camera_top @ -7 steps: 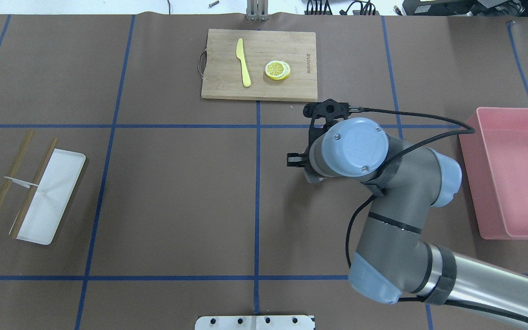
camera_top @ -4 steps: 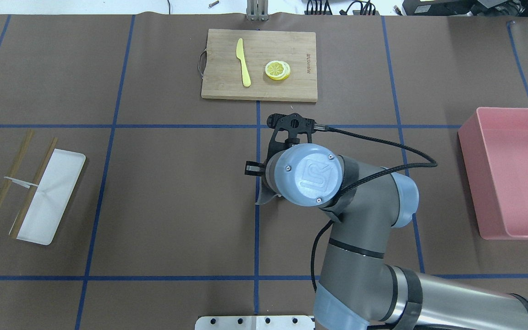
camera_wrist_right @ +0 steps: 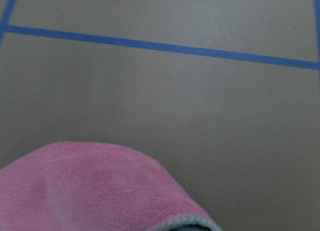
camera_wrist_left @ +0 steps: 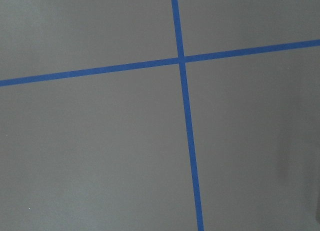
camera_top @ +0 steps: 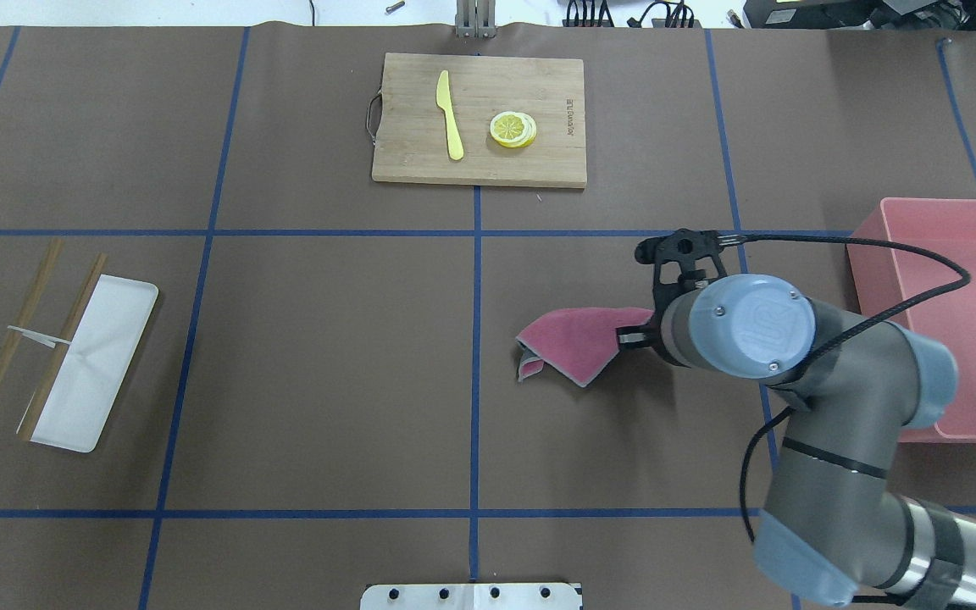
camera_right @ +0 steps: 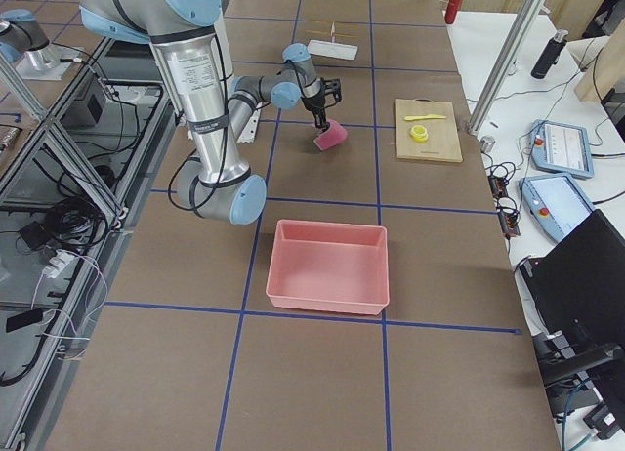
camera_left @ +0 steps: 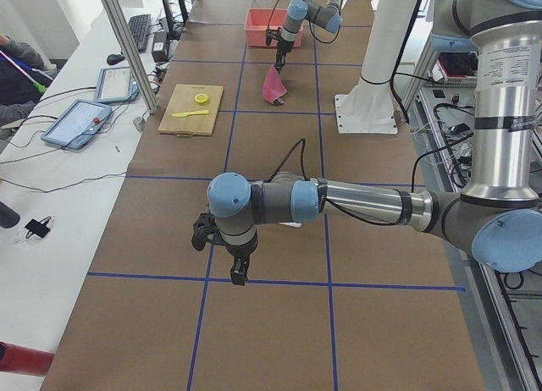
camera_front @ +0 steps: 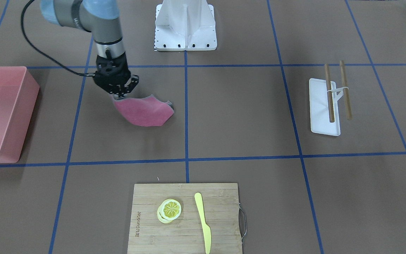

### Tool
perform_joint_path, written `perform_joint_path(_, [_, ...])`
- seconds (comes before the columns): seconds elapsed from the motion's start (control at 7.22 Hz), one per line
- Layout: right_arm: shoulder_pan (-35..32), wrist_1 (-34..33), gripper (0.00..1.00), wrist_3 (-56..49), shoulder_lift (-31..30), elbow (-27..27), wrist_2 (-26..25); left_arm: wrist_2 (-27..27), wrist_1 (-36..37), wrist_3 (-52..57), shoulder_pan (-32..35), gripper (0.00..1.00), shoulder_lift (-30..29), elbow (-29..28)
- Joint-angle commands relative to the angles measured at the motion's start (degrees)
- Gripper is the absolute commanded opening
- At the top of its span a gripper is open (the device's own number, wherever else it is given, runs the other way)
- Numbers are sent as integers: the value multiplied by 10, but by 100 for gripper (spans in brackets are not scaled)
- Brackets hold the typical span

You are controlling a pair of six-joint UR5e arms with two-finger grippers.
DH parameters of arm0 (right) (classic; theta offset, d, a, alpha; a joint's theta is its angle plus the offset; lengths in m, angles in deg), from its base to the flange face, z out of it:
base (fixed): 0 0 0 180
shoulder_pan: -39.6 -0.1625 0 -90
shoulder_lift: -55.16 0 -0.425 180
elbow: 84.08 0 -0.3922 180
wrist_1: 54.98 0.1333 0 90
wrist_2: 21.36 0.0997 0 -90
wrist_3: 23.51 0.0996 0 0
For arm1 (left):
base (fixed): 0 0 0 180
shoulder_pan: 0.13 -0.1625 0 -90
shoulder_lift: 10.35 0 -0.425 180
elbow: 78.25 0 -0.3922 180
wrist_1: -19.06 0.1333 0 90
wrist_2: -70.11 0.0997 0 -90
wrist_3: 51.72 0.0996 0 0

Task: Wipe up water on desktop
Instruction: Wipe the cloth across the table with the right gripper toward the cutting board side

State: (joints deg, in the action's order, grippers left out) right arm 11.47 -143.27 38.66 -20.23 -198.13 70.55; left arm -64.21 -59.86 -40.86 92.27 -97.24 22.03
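Observation:
The desktop (camera_top: 327, 364) is a matte brown top with a grid of blue tape lines; no water shows on it. My right gripper (camera_front: 120, 93) is shut on one edge of a pink cloth (camera_top: 577, 343), which trails leftward and lies on the desktop (camera_front: 241, 116) right of centre. The cloth (camera_front: 145, 111) is partly folded at its far corner and fills the bottom of the right wrist view (camera_wrist_right: 85, 191). My left gripper (camera_left: 240, 272) shows only in the exterior left view, high over the desktop near a tape crossing; I cannot tell whether it is open or shut.
A bamboo cutting board (camera_top: 403, 161) with a yellow knife (camera_top: 451, 114) and lemon slices (camera_top: 512, 130) lies at the far middle. A pink bin (camera_top: 950, 424) stands at the right edge. A white tray (camera_top: 94, 364) with two wooden sticks (camera_top: 13, 339) lies at the left.
My right arm swung left towards the centre tape line, then back to the right. The pink cloth, hidden under the wrist before, now shows trailing to the wrist's left.

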Motion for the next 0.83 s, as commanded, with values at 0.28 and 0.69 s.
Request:
perform_joint_path(0.28, [-42, -4, 0, -94, -82, -13, 9, 0, -2, -2, -1, 99, 0, 0])
perform_joint_path(0.69, [41, -80, 0, 88, 140, 53, 3, 1, -2, -3, -1, 99, -1, -4])
